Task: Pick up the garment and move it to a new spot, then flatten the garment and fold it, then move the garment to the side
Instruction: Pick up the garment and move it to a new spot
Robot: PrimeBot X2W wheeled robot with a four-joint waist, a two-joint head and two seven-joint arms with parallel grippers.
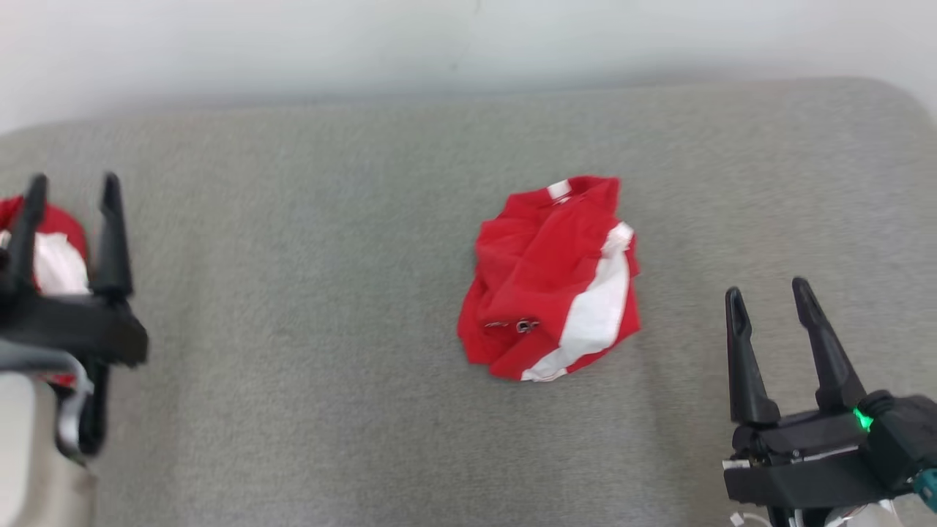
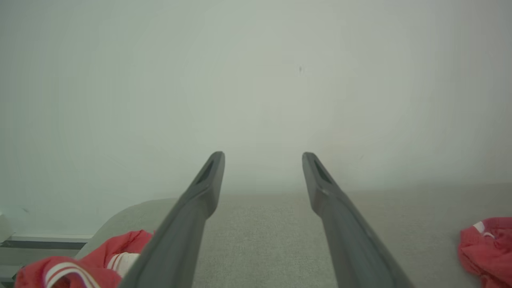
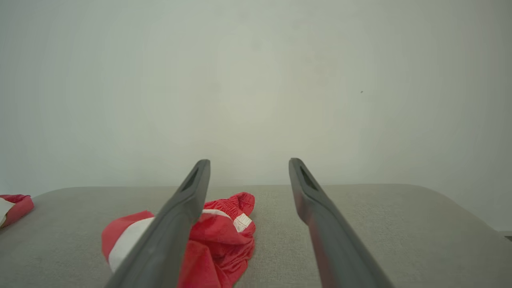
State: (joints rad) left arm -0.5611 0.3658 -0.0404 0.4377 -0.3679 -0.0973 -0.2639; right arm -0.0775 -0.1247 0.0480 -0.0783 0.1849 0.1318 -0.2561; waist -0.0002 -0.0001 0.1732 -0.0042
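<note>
Red-and-white garment (image 1: 553, 282) sits crumpled on grey felt-like surface (image 1: 293, 329); both jaws spread.

Grey cushioned surface (image 1: 307, 395) bears 2 garments: middle garment (image 1: 549, 282), left-edge garment (image 1: 60, 265).

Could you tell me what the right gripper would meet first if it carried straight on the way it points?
Probably nothing close: the open right gripper points past the right side of the middle red garment, over bare grey surface, towards the pale wall. Its height is unclear.
</note>
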